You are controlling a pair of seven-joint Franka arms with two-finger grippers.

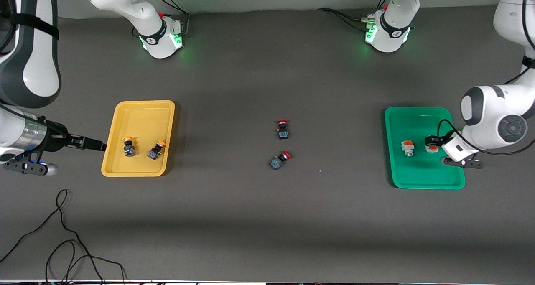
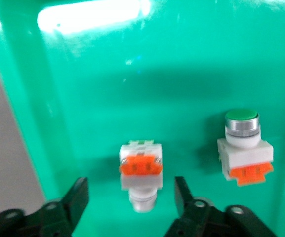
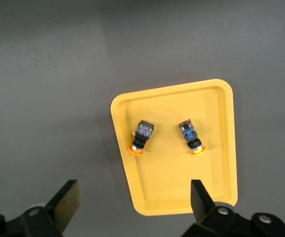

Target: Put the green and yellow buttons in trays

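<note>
Straddling white switch (image 2: 140,170) lying in green tray (image 1: 422,180): left tool (image 2: 131,197) open, fingers clear, only lift-off left. Right tool (image 3: 132,200) open, waiting beside yellow tray (image 1: 144,109) holding both yellow-capped switches (image 1: 142,148).

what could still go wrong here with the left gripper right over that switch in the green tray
1. The left gripper has its fingers open astride the white switch in the green tray; lifting off at an angle might clip it and tip or drag it.
2. The second white switch stands close beside it, so a sideways exit may knock it.
3. The right gripper hangs open by the yellow tray, which holds both yellow-capped switches; a low sweep could nudge the rim.
</note>
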